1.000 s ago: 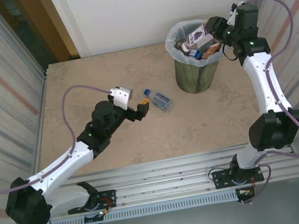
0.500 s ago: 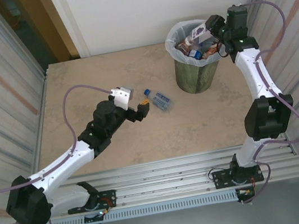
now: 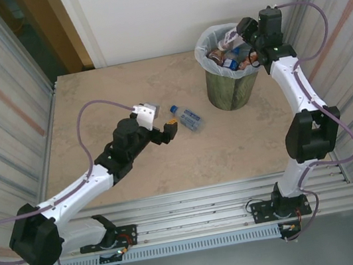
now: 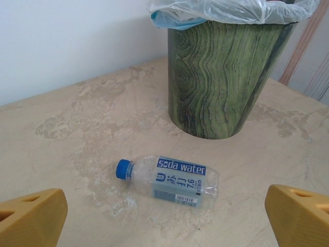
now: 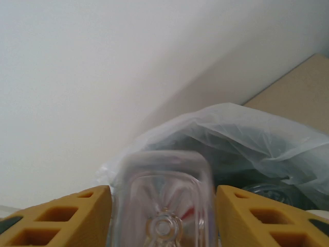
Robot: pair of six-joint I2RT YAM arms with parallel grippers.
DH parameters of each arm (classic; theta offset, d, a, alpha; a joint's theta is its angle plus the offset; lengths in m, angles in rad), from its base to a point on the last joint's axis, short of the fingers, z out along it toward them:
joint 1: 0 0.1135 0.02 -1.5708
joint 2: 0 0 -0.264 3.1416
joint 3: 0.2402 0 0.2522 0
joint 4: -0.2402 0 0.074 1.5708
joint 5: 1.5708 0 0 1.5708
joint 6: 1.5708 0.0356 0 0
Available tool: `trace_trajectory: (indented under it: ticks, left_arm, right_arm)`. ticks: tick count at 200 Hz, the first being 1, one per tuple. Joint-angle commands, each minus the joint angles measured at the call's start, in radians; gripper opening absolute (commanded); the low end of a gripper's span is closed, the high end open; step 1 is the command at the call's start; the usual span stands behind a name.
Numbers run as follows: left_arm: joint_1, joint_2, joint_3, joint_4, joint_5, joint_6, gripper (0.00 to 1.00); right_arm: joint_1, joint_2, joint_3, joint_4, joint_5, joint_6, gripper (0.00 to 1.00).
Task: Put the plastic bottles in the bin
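— Where is the left gripper (image 4: 164,216)?
— It hangs well above the counter (image 3: 123,94), left of the middle, with its jaws spread wide and nothing between them. Just beyond it a clear bottle (image 4: 172,180) lies on its side, with a blue cap and a blue label reading "soda water".
— How does that bottle lie against the bin (image 4: 226,77)?
— It is on the bin's near-left side, close to the green wood-grain wall but apart from it. It touches neither the bin nor the gripper.
— And the right gripper (image 3: 240,35)?
— It is at the far right, over the bin's mouth, where the white bag (image 5: 231,134) folds over the rim. A second bottle (image 5: 162,180), clear, sits between its jaws with its base toward the wrist camera, and it is blurred. The jaws flank it closely, but whether they press on it or it hangs loose cannot be told.
— What is inside the bin?
— Several bottles (image 3: 229,60) are heaped up to the rim, showing red and purple labels and a blue cap.
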Motion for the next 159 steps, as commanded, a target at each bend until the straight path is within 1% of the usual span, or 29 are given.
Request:
trace_trajectory:
  ticks: [1,17,39,54,84,92,111,134,138,159]
  left_arm:
    - [-0.006,0.011,0.03,0.016,-0.001,-0.014,0.99]
    - [-0.006,0.018,0.031,0.017,0.004,-0.019,0.99]
    - [-0.006,0.022,0.03,0.019,0.004,-0.026,0.99]
    - [-0.006,0.021,0.03,0.018,0.0,-0.028,0.99]
    - [-0.006,0.023,0.028,0.02,-0.001,-0.03,0.99]
    - [-0.006,0.024,0.029,0.02,0.0,-0.032,0.99]
    - [-0.005,0.027,0.03,0.02,0.001,-0.032,0.99]
    - [-0.006,0.029,0.031,0.017,0.001,-0.035,0.99]
    - [-0.005,0.03,0.031,0.017,0.001,-0.036,0.99]
    - [-0.006,0.03,0.031,0.013,0.001,-0.037,0.99]
  right_arm:
    - [0.009,0.008,0.066,-0.097,0.035,-0.073,0.64]
    - [0.009,0.004,0.092,-0.132,0.051,-0.107,0.72]
    - [0.009,-0.01,0.113,-0.169,0.071,-0.148,0.73]
    - [0.009,-0.025,0.116,-0.182,0.086,-0.172,0.71]
    - [0.016,-0.045,0.104,-0.201,0.097,-0.214,0.57]
    - [0.02,-0.046,0.099,-0.2,0.094,-0.226,0.55]
    - [0.026,-0.03,0.102,-0.203,0.062,-0.266,0.55]
    - [0.027,0.024,0.153,-0.253,0.044,-0.31,0.55]
    - [0.028,0.036,0.19,-0.261,0.042,-0.316,0.55]
    - [0.029,0.088,0.266,-0.302,0.045,-0.354,0.54]
